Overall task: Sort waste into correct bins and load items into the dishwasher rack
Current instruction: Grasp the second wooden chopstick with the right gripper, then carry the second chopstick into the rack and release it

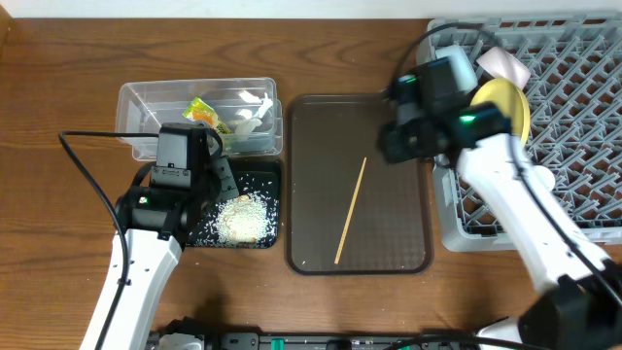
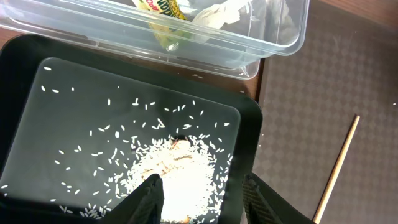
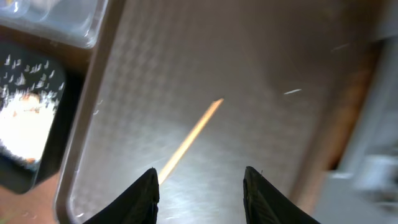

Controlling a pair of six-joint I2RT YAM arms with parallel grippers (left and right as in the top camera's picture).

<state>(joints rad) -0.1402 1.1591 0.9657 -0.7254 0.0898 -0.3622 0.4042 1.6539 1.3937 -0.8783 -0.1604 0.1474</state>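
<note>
Over black tray, left gripper agape; right gripper facing chopstick.

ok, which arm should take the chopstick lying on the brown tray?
Right. The right arm hangs over the brown tray, jaws open, chopstick in its wrist view, with the dishwasher rack beside it. The left arm is over the black tray of rice.

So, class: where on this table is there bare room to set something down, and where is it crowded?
Free: the brown tray on both sides of the lone chopstick, and the bare table left of the clear tub. Crowded: the black tray holds rice under the left hand; the rack holds a yellow plate near the right hand.
</note>
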